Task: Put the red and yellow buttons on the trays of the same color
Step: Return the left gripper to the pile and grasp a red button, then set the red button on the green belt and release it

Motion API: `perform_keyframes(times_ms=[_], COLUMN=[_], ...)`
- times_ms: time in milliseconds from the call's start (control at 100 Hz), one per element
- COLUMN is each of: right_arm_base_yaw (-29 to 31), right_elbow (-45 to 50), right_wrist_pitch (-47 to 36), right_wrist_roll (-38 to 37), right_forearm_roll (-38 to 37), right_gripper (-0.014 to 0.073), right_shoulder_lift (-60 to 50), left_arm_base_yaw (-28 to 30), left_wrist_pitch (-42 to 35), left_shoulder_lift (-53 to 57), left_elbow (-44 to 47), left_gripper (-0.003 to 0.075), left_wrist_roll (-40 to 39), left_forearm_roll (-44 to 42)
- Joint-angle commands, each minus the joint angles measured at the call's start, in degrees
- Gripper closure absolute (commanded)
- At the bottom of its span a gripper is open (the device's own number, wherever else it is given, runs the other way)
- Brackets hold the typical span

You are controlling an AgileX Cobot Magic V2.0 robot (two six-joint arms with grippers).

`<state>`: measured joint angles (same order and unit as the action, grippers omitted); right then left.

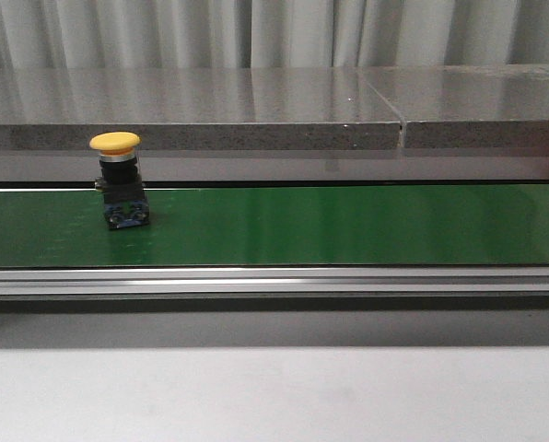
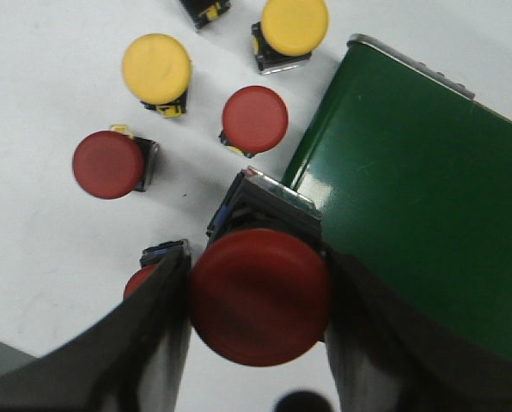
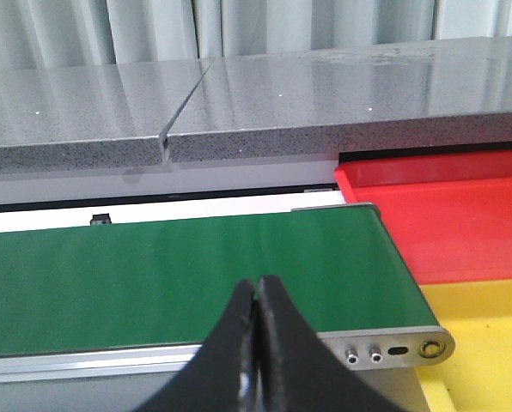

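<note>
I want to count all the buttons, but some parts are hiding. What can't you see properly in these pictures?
- Left wrist view: a red button is mostly hidden behind the left hand's finger.
- Left wrist view: one button is cut off by the picture's edge, so its cap colour cannot be told.
- Right wrist view: the red tray and yellow tray run off the edge.
- Front view: neither hand nor the trays show clearly.

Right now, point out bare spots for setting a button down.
Free: the green belt right of the yellow button; the red tray and yellow tray past the belt's end. Crowded: the white surface where loose buttons cluster around the left gripper.
</note>
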<state>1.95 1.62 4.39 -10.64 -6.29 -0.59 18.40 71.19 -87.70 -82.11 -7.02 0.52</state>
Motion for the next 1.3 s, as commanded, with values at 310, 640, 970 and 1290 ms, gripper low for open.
perform_keyframes(times_ms=[310, 640, 970, 1290], right_arm_base_yaw=[0.3, 0.3, 0.3, 0.3], right_elbow=[-0.9, -0.9, -0.9, -0.9], right_wrist_pitch=[-4.4, -4.4, -4.4, -4.4], right_wrist_roll=[0.6, 0.6, 0.6, 0.6], right_forearm_roll=[-0.5, -0.5, -0.5, -0.5], right_gripper=[0.0660, 0.0660, 0.0660, 0.0660], right_shoulder_lift=[-0.5, -0.5, -0.5, -0.5], left_arm_base_yaw=[-7.5, -7.6, -8.3, -17.9], left_wrist_pitch=[-0.5, -0.2, -5.1, -14.2], left_shoulder_lift=[-5.5, -8.9, -7.8, 2.1], left_elbow=[-2.8, -2.8, -4.7, -4.4], left_gripper=[0.0512, 0.0503, 0.0143, 0.0262], left_wrist_roll=[-0.7, -0.7, 0.8, 7.0], left_forearm_roll=[0.4, 0.4, 0.3, 0.2])
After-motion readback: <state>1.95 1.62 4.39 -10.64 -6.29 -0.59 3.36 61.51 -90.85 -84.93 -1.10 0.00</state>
